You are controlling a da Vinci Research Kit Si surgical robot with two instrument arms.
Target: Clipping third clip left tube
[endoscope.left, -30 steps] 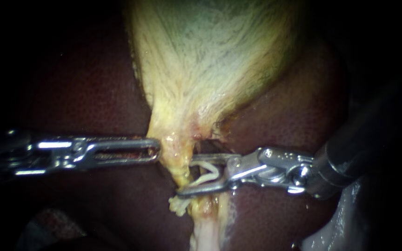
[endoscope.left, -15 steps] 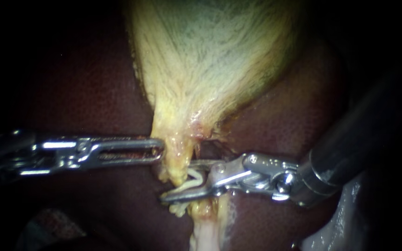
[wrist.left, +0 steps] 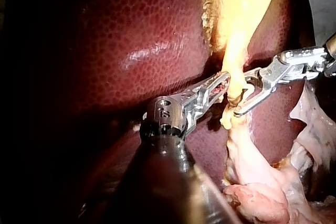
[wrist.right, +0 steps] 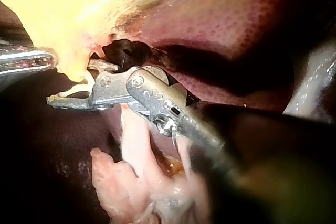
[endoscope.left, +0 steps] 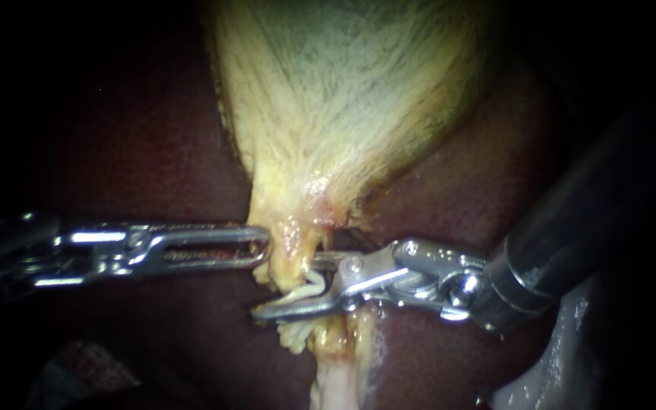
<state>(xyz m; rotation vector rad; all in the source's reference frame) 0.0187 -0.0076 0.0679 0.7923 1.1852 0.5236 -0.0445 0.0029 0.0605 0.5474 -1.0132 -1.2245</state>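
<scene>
The right instrument [endoscope.left: 291, 288] has slid further left across the tube [endoscope.left: 295, 241] over the past second. From left: the left instrument [endoscope.left: 261, 248], jaws pressed together, pinches the yellow tube's edge below the gallbladder [endoscope.left: 343, 99]. The right instrument's spread jaws carry a white clip [endoscope.left: 307, 287] astride that tube.

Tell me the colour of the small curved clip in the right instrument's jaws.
The small curved clip is white, clearest in the endoscope view.

Bright centre, black shadowed edges
</scene>
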